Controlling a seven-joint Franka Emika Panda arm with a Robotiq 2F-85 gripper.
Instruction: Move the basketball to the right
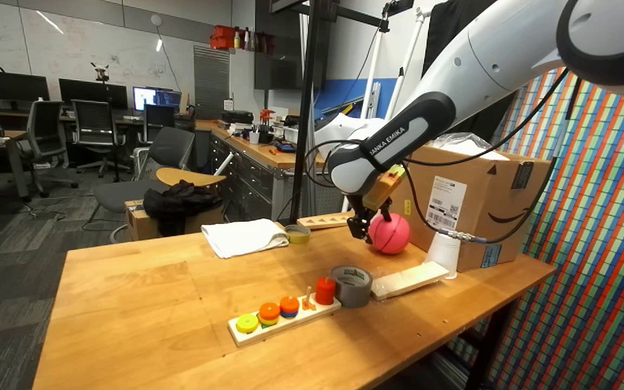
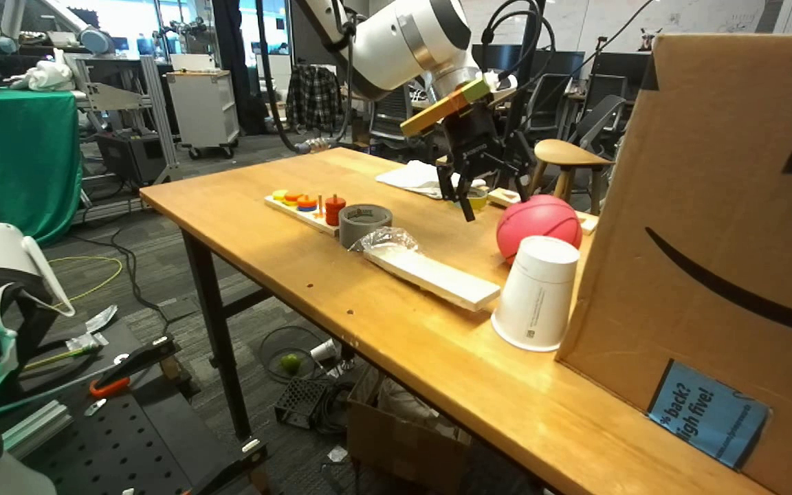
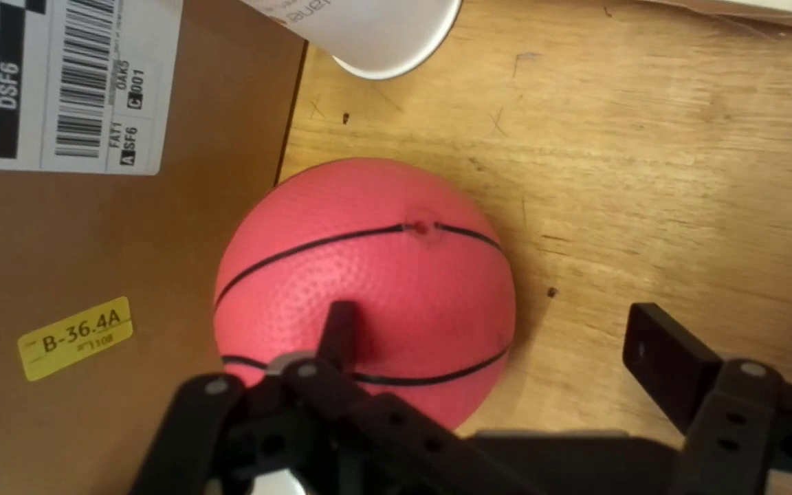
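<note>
The basketball is a small pink ball with black lines, on the wooden table in both exterior views (image 1: 393, 236) (image 2: 537, 223). It fills the middle left of the wrist view (image 3: 396, 289). My gripper (image 3: 496, 337) is open above and beside it, also seen in both exterior views (image 1: 378, 225) (image 2: 497, 205). One finger is over the top of the ball; I cannot tell whether it touches. The other finger is off the ball's side, over bare wood. Nothing is between the fingers except part of the ball's side. The ball's underside is hidden.
A large cardboard box (image 1: 507, 227) stands right beside the ball. An upside-down white cup (image 2: 540, 289) stands close by. A pale wooden plank (image 1: 409, 280), grey duct tape (image 1: 352, 290), a ring stacker (image 1: 285, 320), a white cloth (image 1: 244, 236) and yellow-green tape (image 1: 298, 235) lie on the table.
</note>
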